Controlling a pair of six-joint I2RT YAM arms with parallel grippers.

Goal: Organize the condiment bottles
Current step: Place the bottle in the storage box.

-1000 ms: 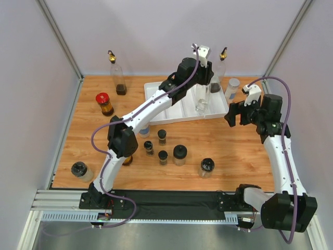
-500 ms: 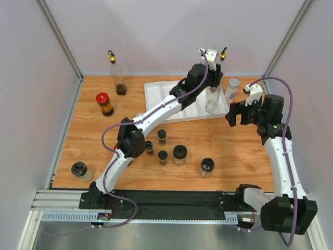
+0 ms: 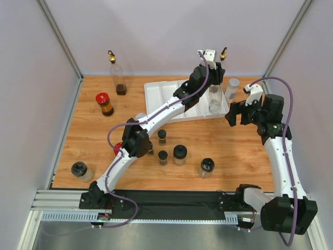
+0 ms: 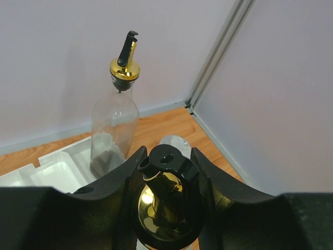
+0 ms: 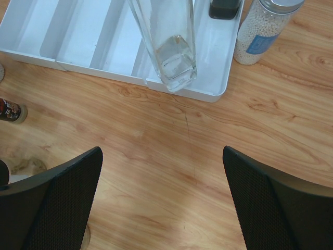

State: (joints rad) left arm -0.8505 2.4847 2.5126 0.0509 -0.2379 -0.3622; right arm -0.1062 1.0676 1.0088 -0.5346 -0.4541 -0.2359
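Note:
My left gripper [image 3: 210,70] is shut on the gold spout [image 4: 166,200] of a tall clear bottle [image 3: 214,100] and holds it upright over the right end of the white tray [image 3: 161,99]. In the right wrist view the bottle's base [image 5: 176,61] is at the tray's rightmost compartment; I cannot tell whether it touches. A second gold-spouted bottle [image 4: 115,122] with dark liquid stands just behind it. A grey-lidded jar [image 3: 231,87] stands right of the tray. My right gripper [image 3: 237,113] is open and empty over bare wood [image 5: 161,153].
A third gold-spouted bottle [image 3: 117,75] and a red-capped jar [image 3: 104,103] stand at the back left. Several black-lidded jars [image 3: 180,154] stand in the middle front, one [image 3: 79,171] at the front left. Walls close the back and sides.
My left arm has carried the clear bottle rightward along the tray, from its middle to its right end. The right arm has hardly moved.

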